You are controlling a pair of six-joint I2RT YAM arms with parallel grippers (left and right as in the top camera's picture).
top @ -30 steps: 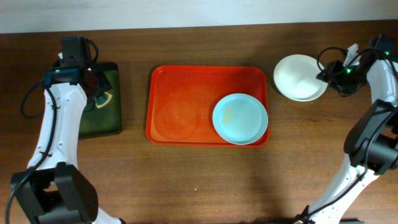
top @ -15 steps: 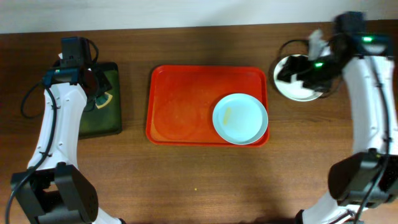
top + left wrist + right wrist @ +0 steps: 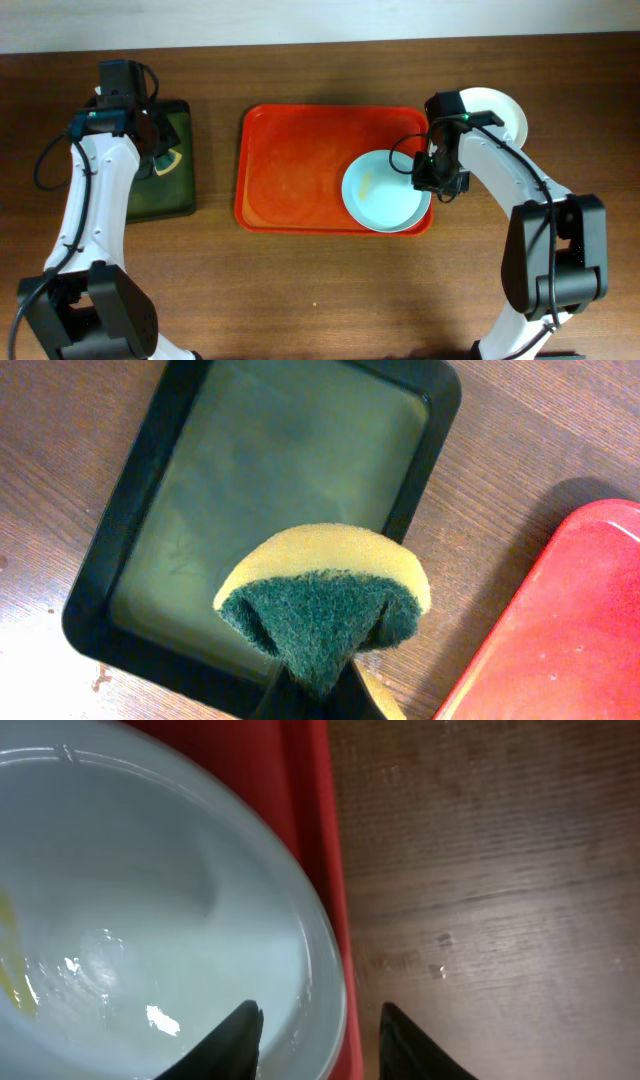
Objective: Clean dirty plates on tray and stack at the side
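Logged tray (image 3: pixel 290 170) holding only one smeared mint-blue plate (image 3: pixel 380 195), at its right end; white plate (image 3: pixel 505 105) on the table just beyond. Recorded right gripper (image 3: pixel 438 185) shifted within a second from that white plate to the mint-blue one, jaws apart astride its right rim. Found left gripper (image 3: pixel 150 132) unmoved, clamped on sponge (image 3: pixel 325 595) above green tray (image 3: pixel 290 460); judged last cleaning about to begin.

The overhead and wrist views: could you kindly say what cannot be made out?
Overhead: the white plate is partly covered by the right arm; whether others lie beneath it is unclear.
Left wrist: the sponge hides the left gripper's fingertips.
Right wrist: the bottom edge cuts off the right gripper at the blue plate.
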